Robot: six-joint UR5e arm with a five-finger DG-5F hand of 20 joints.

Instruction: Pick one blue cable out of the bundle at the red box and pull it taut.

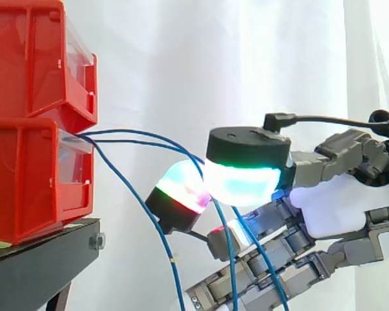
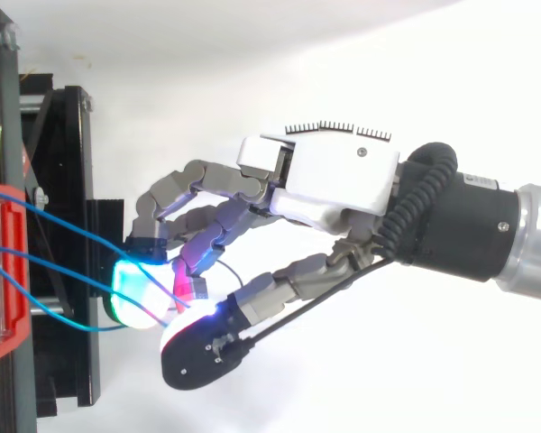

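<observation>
The hand reaches in from the right in the side view, its glowing pads pinched together on a blue cable that runs nearly level from the red box. Other strands sag below. A second strand seems to reach the pinch, so a pull may tension two.

From above, the hand sits near the red box and the blue cable crosses the gap. The thin wire could slip off the rounded pads under load.

Backdrop's just a white curtain hanging in soft folds, lit bright and even. Bottom left there's a black stand with a bolt on its side. From above, the ground underneath looks plain white.
</observation>
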